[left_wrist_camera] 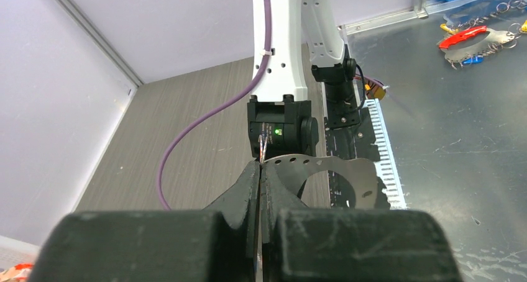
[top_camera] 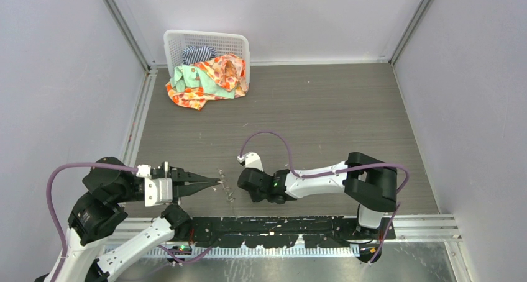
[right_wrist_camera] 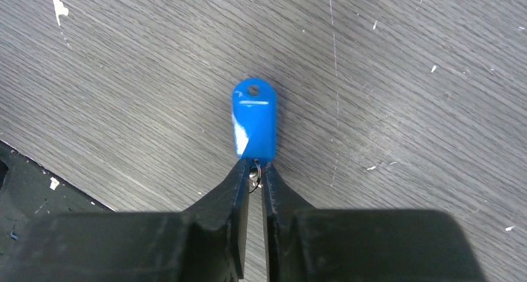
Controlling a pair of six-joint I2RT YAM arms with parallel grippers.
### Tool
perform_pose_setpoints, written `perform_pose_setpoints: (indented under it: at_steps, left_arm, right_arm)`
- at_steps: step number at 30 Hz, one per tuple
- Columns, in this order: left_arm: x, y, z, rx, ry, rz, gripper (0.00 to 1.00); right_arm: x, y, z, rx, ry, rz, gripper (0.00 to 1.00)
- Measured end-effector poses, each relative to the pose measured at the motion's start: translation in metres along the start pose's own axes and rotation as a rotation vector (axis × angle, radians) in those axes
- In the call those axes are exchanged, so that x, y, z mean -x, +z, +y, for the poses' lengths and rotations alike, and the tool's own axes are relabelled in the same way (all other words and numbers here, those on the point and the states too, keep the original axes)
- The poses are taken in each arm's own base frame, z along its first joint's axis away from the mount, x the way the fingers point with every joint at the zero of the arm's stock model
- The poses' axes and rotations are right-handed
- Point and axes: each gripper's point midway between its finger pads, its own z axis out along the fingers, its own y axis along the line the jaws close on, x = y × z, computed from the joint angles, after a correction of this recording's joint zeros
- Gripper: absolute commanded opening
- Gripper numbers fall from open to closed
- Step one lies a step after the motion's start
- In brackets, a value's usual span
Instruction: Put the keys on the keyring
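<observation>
My right jaws point(right_wrist_camera: 253, 170) are almost closed, pinching the near end of the blue key point(right_wrist_camera: 254, 117); it lies flat on the surface point(right_wrist_camera: 404, 77), long axis straight ahead; my left jaws point(top_camera: 217, 181) are shut on the keyring point(top_camera: 227, 190).

Glossy blue plastic key point(right_wrist_camera: 253, 120), whitish scuffs on it, against matt, finely grained, scratched grey wood-look tabletop point(right_wrist_camera: 404, 77).

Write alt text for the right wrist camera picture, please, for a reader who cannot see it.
A blue key with a hole in its plastic head lies flat on a grey wood-grain table, and the right gripper pinches the small metal ring at its near end between two black jaws.
</observation>
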Motion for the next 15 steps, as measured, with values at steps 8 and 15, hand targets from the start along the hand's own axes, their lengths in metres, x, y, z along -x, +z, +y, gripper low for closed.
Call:
perform_pose_setpoints:
  at_steps: [8,15]
  left_arm:
    - [0.000,0.000,0.000,0.001,0.000,0.000,0.00]
    - [0.001,0.000,0.000,0.001,0.002,-0.003,0.00]
  right_arm:
    - [0.003,-0.005,-0.005,0.000,-0.014,-0.014,0.01]
    - [0.025,-0.020,-0.052,-0.061,-0.192,-0.009,0.01]
